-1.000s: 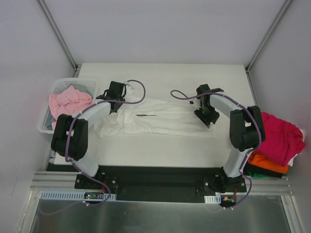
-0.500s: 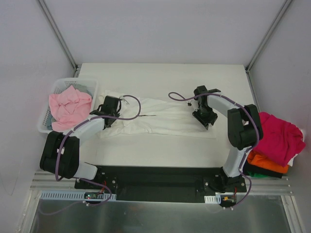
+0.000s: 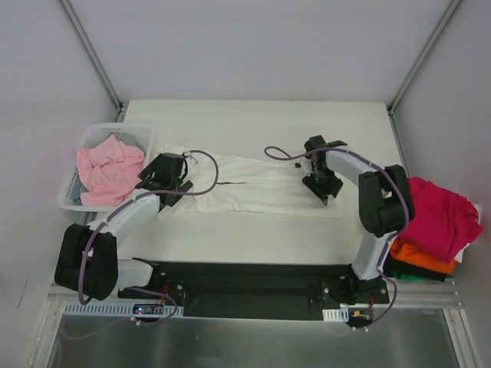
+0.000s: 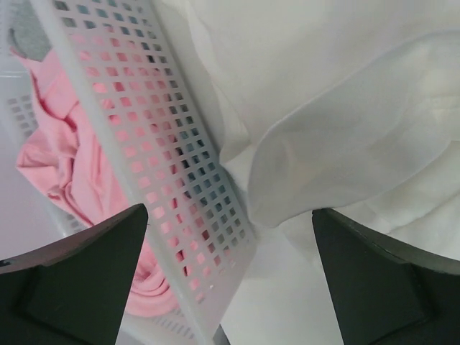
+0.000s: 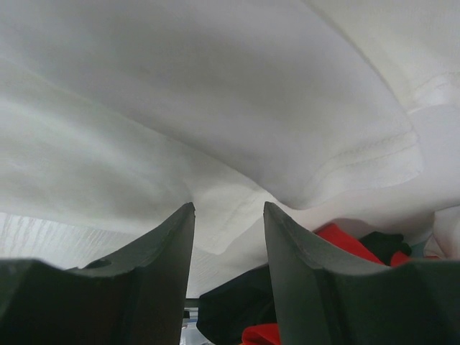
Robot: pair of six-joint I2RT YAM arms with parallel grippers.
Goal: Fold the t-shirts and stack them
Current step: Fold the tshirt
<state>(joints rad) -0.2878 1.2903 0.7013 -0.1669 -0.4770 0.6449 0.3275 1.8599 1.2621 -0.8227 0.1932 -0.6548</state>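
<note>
Overhead view of a white desk [image 3: 253,126] with two robot arms reaching in from 6 o'clock. A white t-shirt [image 3: 253,188] lies spread in a long band across the middle of the desk, wrinkled and already folded lengthwise.

At its 9 o'clock end hangs the left end effector [image 3: 167,184]. Its fingers are spread as wide as they go and hold nothing. Its wrist view shows the shirt's edge lying right against the wall of a white lattice basket [image 3: 93,136], which holds a pale pink t-shirt [image 3: 107,165].

At the 3 o'clock end, the right end effector [image 3: 324,186] is partly closed, and its fingers are apart above the white cloth and hold nothing. Beyond it, off the desk's edge at 4 o'clock, a magenta t-shirt [image 3: 441,215] lies on an orange t-shirt [image 3: 418,257], with something dark beneath.

Likely risks:
- If only one end is held, any pull toward 3 o'clock would probably drag and bunch the shirt rather than fold it.
- The 9 o'clock end sits so near the basket that cloth could catch in the lattice.
- The open left fingers could close on the basket wall instead of the fabric.
- If the right fingers pinch too shallowly, thin cloth may slip out, or only one layer may lift.
</note>
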